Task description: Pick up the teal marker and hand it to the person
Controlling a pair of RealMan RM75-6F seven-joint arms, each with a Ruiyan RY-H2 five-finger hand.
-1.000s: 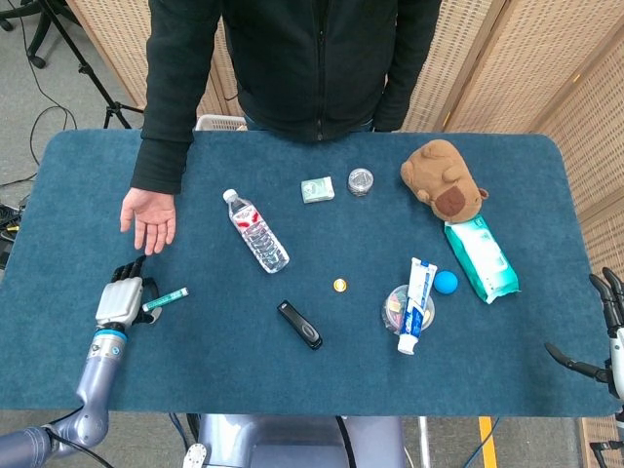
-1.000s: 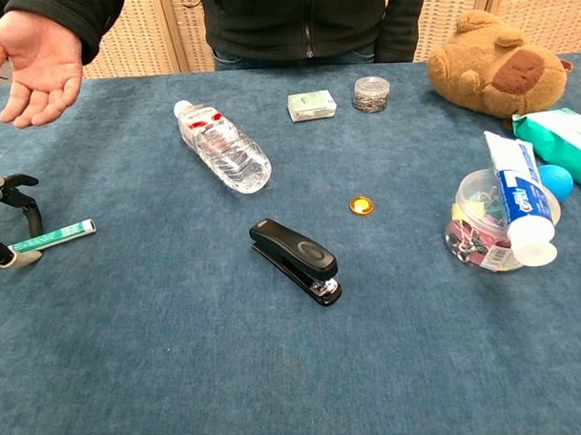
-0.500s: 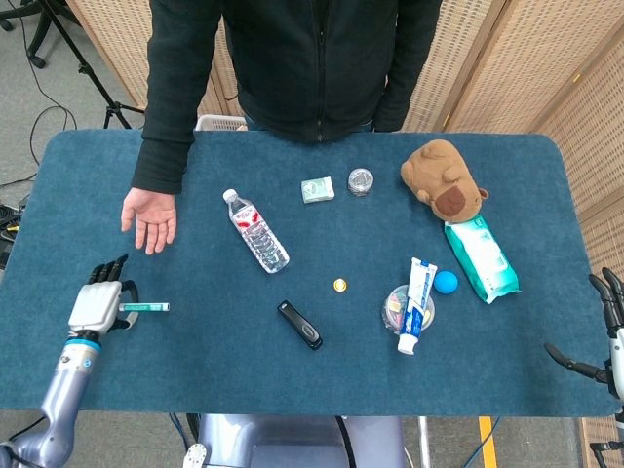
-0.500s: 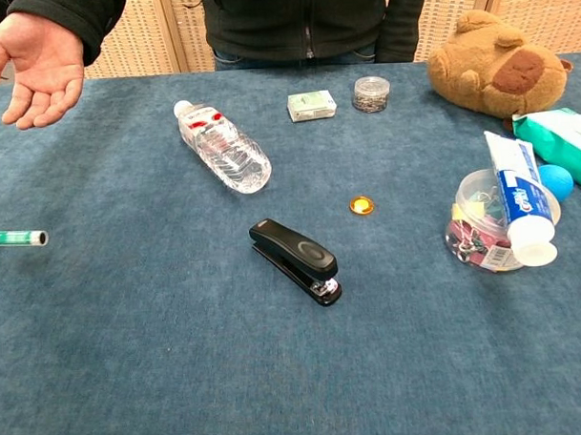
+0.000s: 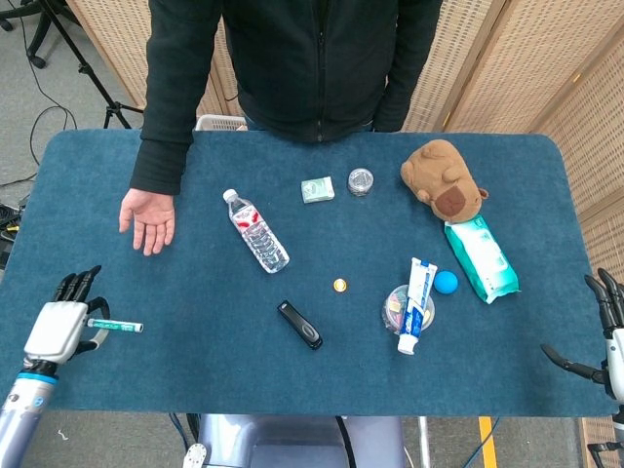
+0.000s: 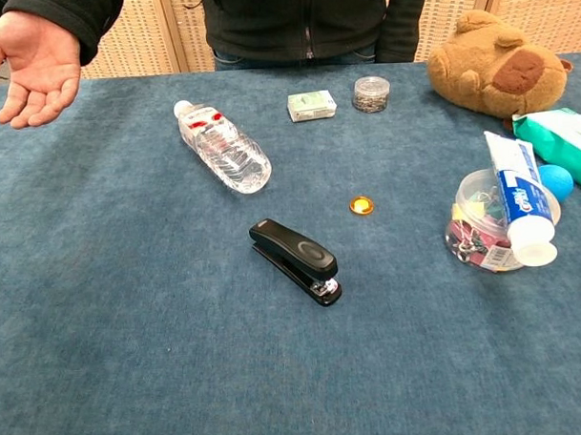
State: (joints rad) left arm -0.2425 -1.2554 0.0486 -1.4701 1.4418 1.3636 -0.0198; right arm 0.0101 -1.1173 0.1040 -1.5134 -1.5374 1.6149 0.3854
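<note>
Since a second ago the left hand point(image 5: 60, 326) has pulled back toward the robot and out to the table's point(image 5: 195, 380) left edge, carrying the marker point(image 5: 115, 326) with it; it has left the chest view altogether. Now the hand grips the teal marker at one end, the pen lying roughly level and pointing right, out past the fingers. The person's hand point(image 5: 148, 218) waits palm up farther up the table, well apart from the marker. The right hand point(image 5: 603, 336) sits at the far right edge with its fingers spread, holding nothing. Between them on the blue cloth lie a bottle point(image 5: 257, 232), a stapler point(image 5: 299, 325), a small yellow cap point(image 5: 339, 286), a toothpaste tube point(image 5: 415, 304) resting across a clear jar point(image 5: 396, 302), and a plush bear point(image 5: 444, 179).
</note>
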